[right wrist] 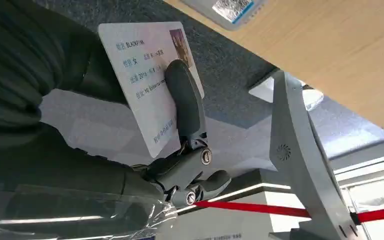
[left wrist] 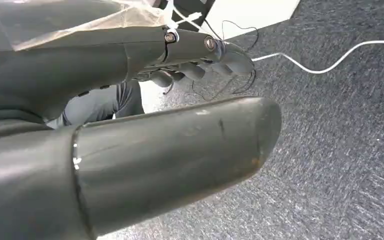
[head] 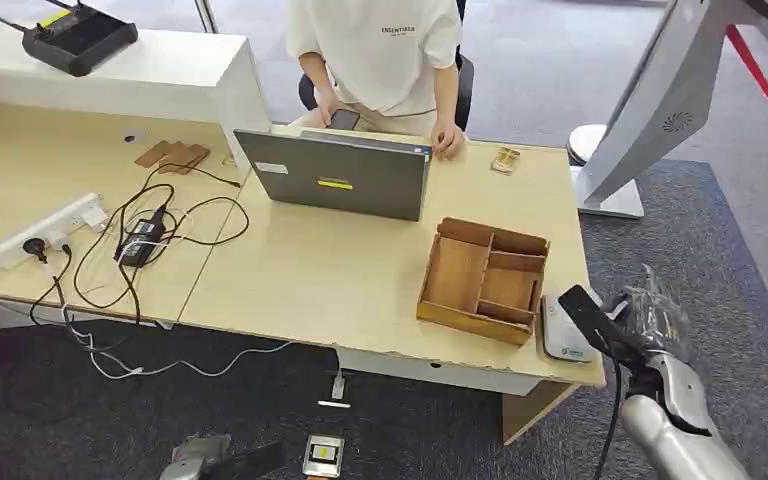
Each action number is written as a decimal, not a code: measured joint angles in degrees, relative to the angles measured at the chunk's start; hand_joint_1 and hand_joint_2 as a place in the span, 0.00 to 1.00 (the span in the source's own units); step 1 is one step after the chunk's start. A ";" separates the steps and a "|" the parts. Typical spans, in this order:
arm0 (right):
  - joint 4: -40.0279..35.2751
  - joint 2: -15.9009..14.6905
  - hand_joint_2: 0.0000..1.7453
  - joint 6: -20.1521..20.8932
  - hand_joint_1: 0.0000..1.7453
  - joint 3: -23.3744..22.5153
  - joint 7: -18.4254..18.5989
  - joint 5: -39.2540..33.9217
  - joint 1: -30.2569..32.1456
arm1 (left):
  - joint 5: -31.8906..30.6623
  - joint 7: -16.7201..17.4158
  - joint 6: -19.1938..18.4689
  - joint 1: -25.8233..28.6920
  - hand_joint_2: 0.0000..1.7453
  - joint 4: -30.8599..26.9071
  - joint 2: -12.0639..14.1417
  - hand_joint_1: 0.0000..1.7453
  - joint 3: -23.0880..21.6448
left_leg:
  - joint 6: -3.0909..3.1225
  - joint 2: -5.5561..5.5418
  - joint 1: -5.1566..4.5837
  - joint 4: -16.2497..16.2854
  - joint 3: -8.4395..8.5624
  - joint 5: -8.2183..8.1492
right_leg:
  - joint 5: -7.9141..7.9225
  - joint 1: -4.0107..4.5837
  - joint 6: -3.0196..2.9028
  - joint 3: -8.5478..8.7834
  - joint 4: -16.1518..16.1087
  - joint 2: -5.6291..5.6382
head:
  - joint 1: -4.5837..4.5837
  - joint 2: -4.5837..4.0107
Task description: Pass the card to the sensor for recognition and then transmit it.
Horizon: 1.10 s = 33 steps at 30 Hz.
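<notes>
Head view: even, diffuse indoor light, bright. The tabletop [head: 340,270] is evenly lit, with soft short shadows under the laptop [head: 335,175] and the wooden tray [head: 483,280]. No strong glare. Slight softness overall, compression blockiness on the carpet [head: 680,230].

Left wrist view: the left hand [left wrist: 130,125] is very close and dark, its thumb soft; dull highlight along its upper edge. Carpet beyond is sharper.

Right wrist view: the card [right wrist: 150,75] is well lit, large print partly legible, small print blurred. The right hand [right wrist: 180,130] is in shadow; plastic wrap on it catches glare.
</notes>
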 joint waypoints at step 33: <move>0.61 1.36 1.00 -0.55 1.00 -1.42 0.26 0.42 2.77 | -1.99 -1.25 -1.88 -2.31 0.00 -0.11 -0.39 0.00 -0.24 | 0.00 0.02 0.00 0.00 0.01 0.00 | 0.00 0.00 0.00 0.00 0.00 0.00 | -0.02 0.00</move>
